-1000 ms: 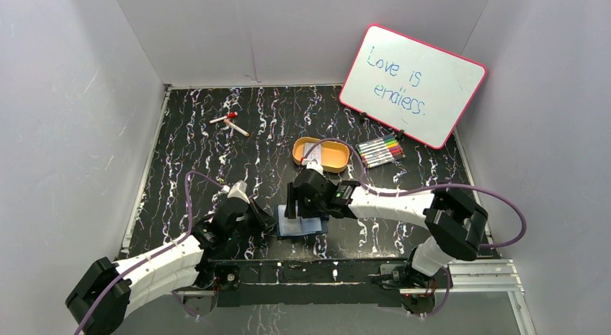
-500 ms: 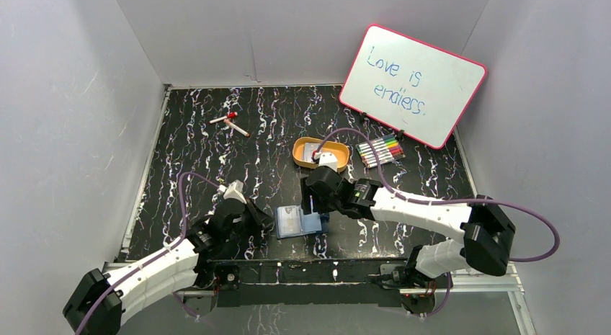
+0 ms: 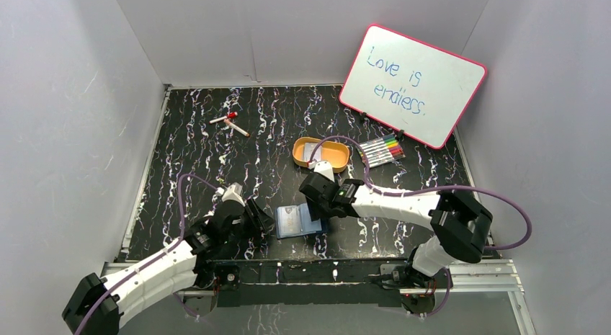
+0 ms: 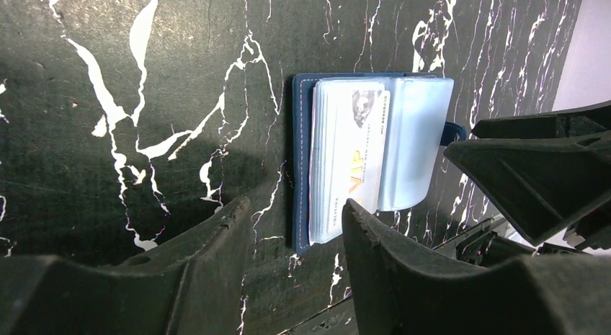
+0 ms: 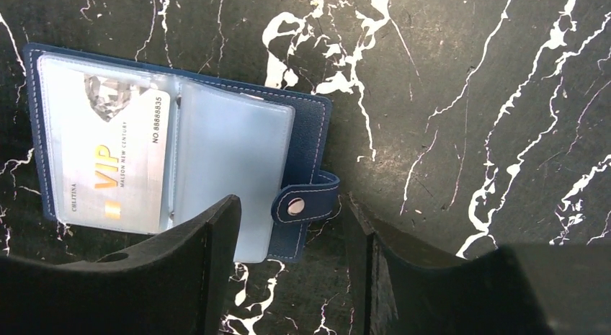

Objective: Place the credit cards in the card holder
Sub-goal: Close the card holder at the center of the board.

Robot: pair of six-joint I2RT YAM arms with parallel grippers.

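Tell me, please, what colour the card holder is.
Navy blue; the card holder shows best in the right wrist view.

A credit card (image 5: 115,169) sits inside the card holder (image 5: 310,126), tray (image 3: 297,153) behind it.

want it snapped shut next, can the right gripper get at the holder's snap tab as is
Probably yes: the right gripper is open over the card holder, the snap tab shows between its fingers with nothing covering it, and the left gripper is at the opposite edge.
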